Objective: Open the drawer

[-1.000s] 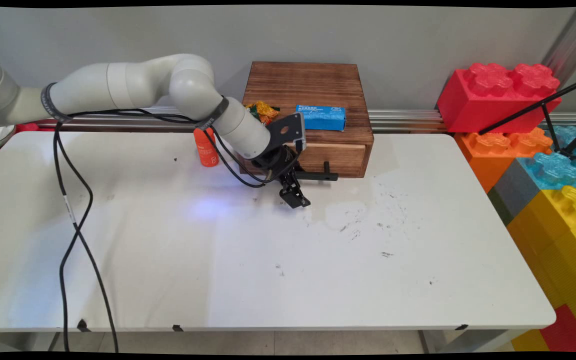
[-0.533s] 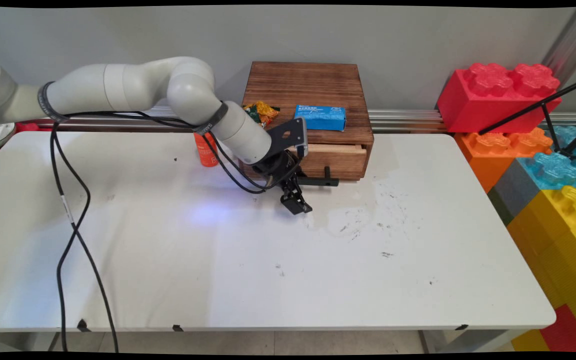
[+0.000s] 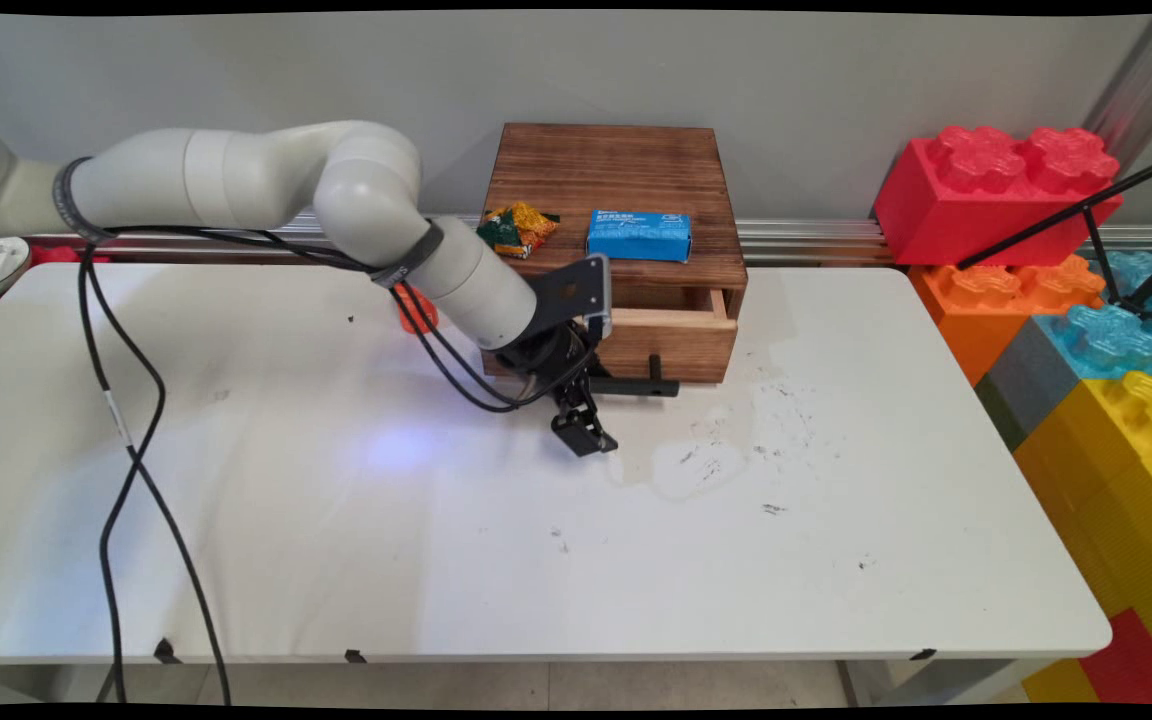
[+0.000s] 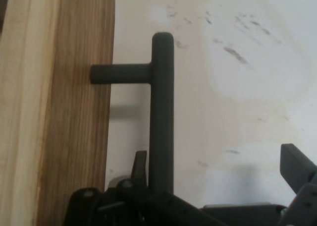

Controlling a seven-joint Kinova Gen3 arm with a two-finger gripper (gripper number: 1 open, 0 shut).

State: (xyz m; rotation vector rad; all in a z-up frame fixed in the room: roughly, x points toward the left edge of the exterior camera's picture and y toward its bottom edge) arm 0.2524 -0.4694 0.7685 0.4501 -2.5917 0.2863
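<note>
A brown wooden drawer box (image 3: 616, 170) stands at the table's back, its drawer (image 3: 676, 345) pulled partly out. My gripper (image 3: 581, 410) is open at the left end of the drawer's black bar handle (image 3: 636, 386). In the hand view the handle (image 4: 161, 112) passes between the fingers, right beside the left finger (image 4: 140, 166), which sits between the bar and the drawer front (image 4: 74, 112). The right finger (image 4: 296, 169) stands far off over the table, and the gripper (image 4: 215, 156) holds nothing else. On the box lie a blue pack (image 3: 638, 235) and a green-orange snack packet (image 3: 514, 228).
An orange bottle (image 3: 416, 310) stands left of the box, mostly hidden behind the arm. Large toy bricks (image 3: 996, 190) are stacked past the table's right edge, with a black tripod leg (image 3: 1066, 215) across them. Black cables (image 3: 126, 420) hang over the table's left part.
The drawer has slid out toward the table's near side, and the gripper has moved the same way at its handle. The arm now covers more of the orange bottle.
</note>
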